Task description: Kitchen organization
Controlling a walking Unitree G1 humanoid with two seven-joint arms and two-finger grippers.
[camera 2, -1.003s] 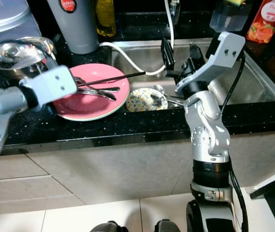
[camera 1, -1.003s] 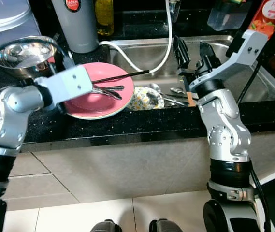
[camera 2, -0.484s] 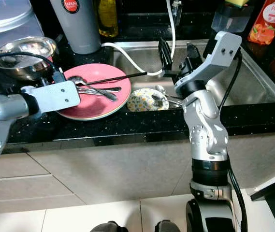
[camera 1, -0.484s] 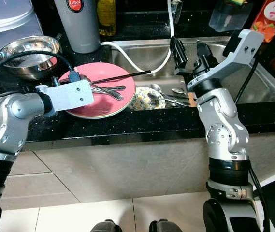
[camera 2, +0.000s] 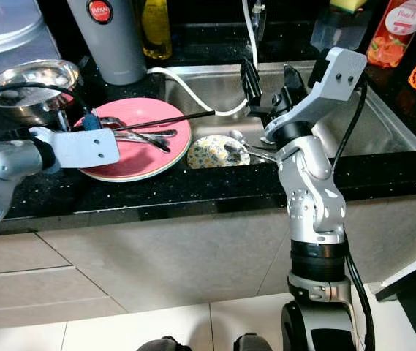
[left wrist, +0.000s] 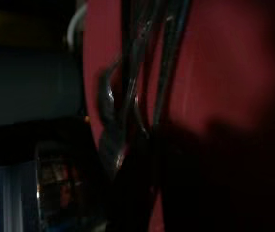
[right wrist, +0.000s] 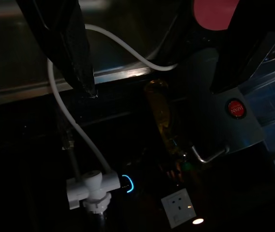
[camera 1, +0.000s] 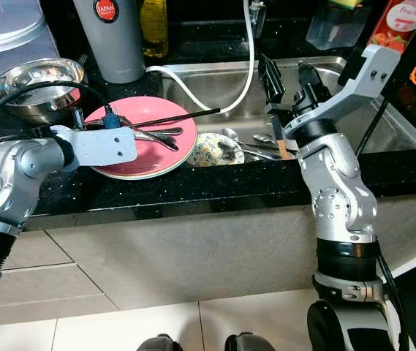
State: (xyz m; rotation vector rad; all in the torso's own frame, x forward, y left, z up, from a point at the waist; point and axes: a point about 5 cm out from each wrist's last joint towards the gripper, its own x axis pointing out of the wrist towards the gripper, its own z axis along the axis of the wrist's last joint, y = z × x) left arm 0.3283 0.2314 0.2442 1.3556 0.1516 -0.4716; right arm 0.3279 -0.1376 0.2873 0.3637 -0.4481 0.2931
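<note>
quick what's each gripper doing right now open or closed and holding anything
Left gripper: over the pink plate at the cutlery; open or closed cannot be told.
Right gripper: open, above the sink, holding nothing.

Spoons lie on a plate left of the sink.

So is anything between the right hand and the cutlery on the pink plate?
The right hand, fingers open, hovers over the sink. Toward the pink plate and its spoons, a white hose curves across the sink's left part, and a long black stick juts off the plate.
</note>
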